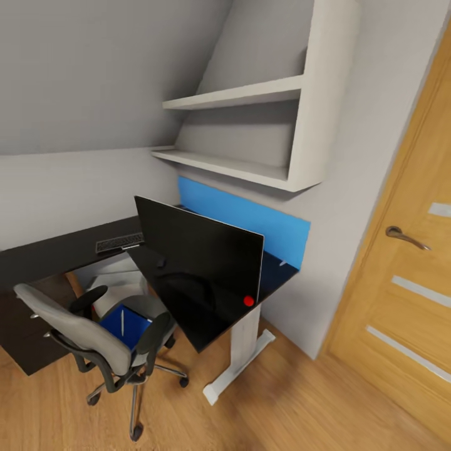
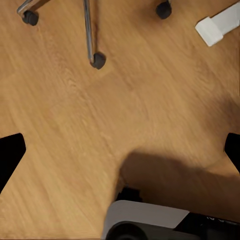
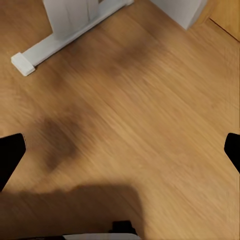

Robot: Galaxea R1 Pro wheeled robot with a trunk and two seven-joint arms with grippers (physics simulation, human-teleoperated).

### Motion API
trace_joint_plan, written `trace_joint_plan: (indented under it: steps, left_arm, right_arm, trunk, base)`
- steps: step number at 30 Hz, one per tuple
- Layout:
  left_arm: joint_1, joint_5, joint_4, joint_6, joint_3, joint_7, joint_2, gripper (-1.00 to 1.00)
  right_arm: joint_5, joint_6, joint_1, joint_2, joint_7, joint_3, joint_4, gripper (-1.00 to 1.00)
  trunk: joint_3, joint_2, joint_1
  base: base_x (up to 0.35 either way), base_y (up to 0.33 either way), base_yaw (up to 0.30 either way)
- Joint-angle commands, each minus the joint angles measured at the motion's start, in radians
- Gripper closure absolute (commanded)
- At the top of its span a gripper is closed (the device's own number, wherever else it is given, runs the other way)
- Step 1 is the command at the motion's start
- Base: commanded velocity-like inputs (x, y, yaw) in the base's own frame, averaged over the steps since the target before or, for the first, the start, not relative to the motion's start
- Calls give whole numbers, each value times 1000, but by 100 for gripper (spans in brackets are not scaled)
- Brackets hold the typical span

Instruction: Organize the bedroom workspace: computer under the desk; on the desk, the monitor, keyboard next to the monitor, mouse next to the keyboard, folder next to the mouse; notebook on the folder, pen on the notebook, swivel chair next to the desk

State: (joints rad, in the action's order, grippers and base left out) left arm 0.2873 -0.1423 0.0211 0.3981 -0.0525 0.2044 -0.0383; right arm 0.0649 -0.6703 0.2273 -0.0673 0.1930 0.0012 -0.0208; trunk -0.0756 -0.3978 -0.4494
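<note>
From the head camera, a black desk (image 1: 56,250) stood in the corner under white shelves (image 1: 250,94), with a blue back panel (image 1: 250,219). The monitor (image 1: 200,250) sat on it, the keyboard (image 1: 119,242) behind, a small dark mouse (image 1: 160,262) between them. The grey chair (image 1: 94,338) stood beside the desk, the blue folder (image 1: 125,326) on its seat with the pen (image 1: 122,321) on top. A wooden door (image 1: 407,282) was at right.

In the left wrist camera, the left pincer (image 2: 120,152) hung spread wide over plank floor (image 2: 125,115), chair casters (image 2: 98,61) well ahead.

In the right wrist camera, the right pincer (image 3: 120,152) was likewise spread wide, the white desk foot (image 3: 65,40) well ahead.
</note>
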Motion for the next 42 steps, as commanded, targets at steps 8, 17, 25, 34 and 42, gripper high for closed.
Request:
trace_joint_plan:
  steps: [8,17,25,34,42]
  left_arm:
    - [1,-9,-1,-1,-6,2,0,-100]
    - [1,-10,-1,1,-6,3,0,-100]
    - [1,-10,-1,4,-6,3,0,-100]
    - [1,-10,-1,5,-6,3,0,-100]
    - [1,-10,-1,5,-6,3,0,-100]
  right_arm:
    - [7,-3,1,0,8,0,-2,-100]
    - [7,-3,1,0,8,0,-2,-100]
    - [7,-3,1,0,8,0,-2,-100]
    - [7,-3,1,0,7,0,-2,-100]
    - [7,-3,1,0,7,0,-2,-100]
  trunk:
    - [-6,-2,-1]
    - [-13,-2,-1]
    - [-20,-2,-1]
    - [-28,-2,-1]
    - [-36,-2,-1]
  base:
    - [0,0,281]
    - [0,0,271]
    - [0,0,247]
    - [0,0,234]
    - [-112,-62,232]
